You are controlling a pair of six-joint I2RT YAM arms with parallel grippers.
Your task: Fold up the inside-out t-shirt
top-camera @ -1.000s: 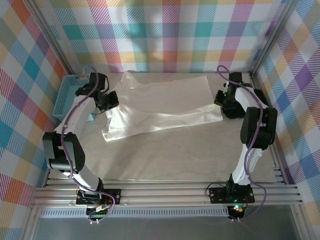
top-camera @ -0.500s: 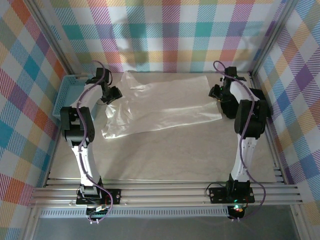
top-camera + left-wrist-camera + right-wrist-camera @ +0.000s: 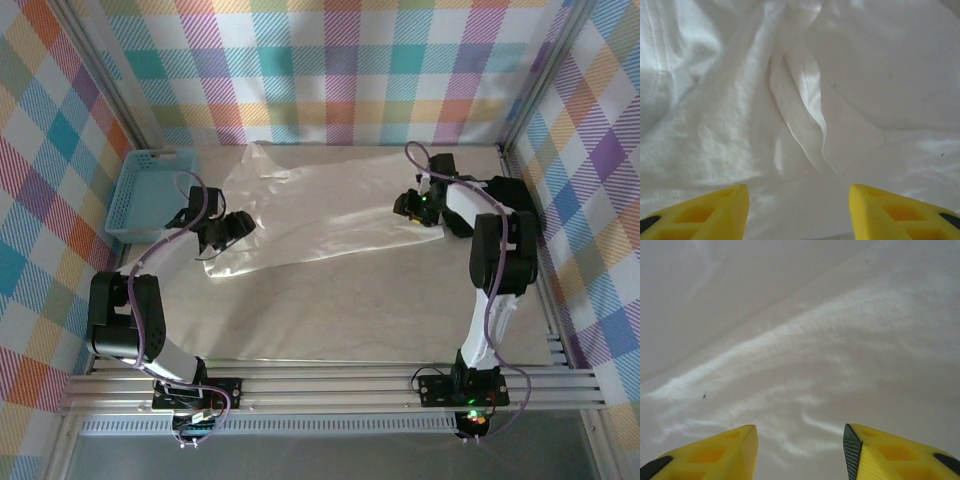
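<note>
Two pairs of jaws stand apart, holding nothing: the left gripper (image 3: 796, 212) and the right gripper (image 3: 800, 450) each hang low over the t-shirt (image 3: 330, 215), which lies spread beneath and ahead of them. It looks thin, limp and light (probably slippery too), so pinch at an edge. A raised fold (image 3: 800, 110) lies just ahead of the left jaws. A blue basket (image 3: 150, 195) stands off to their outer side, apart from the cloth.

Reaching low over the inside-out t-shirt (image 3: 330, 205) from both sides, with the left gripper (image 3: 232, 228) at its left edge and the right gripper (image 3: 408, 205) over its right end. Holding both pairs of yellow fingers (image 3: 705, 212) spread apart over the fabric, forearms angled inward toward the shirt's middle.
</note>
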